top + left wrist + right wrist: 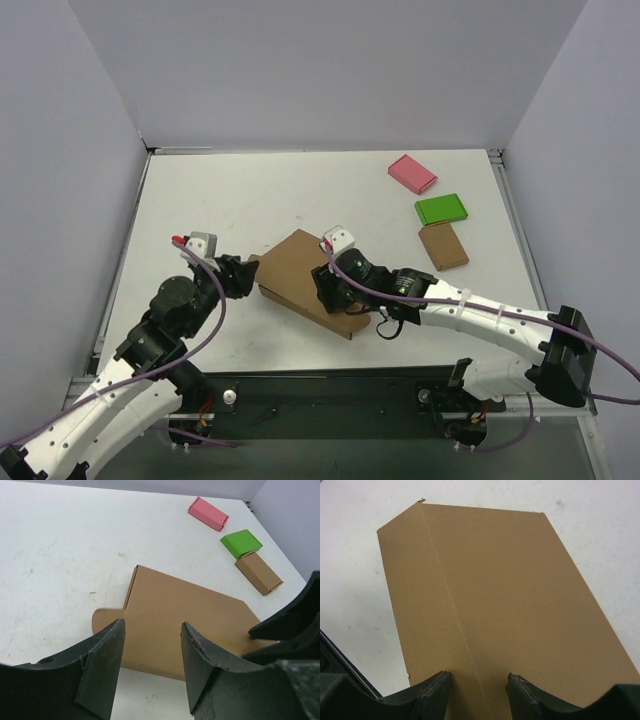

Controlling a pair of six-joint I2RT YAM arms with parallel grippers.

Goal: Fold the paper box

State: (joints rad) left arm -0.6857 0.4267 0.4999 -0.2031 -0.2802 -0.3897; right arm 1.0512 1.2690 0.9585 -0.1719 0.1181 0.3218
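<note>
The paper box (300, 275) is a plain brown cardboard mailer lying near the table's middle, its lid panel folded over. My left gripper (252, 275) is open at the box's left edge; in the left wrist view (152, 637) the near edge of the box (185, 615) shows beyond its raised fingers. My right gripper (333, 290) is open and is over the box's right part. In the right wrist view (479, 680) its fingertips are in the air above the brown panel (495, 585) on either side of a crease line.
A pink block (412, 173), a green block (441, 209) and a small brown block (443, 245) lie at the back right. They also show in the left wrist view: pink (208, 513), green (241, 543), brown (258, 572). Grey walls enclose the white table (230, 200).
</note>
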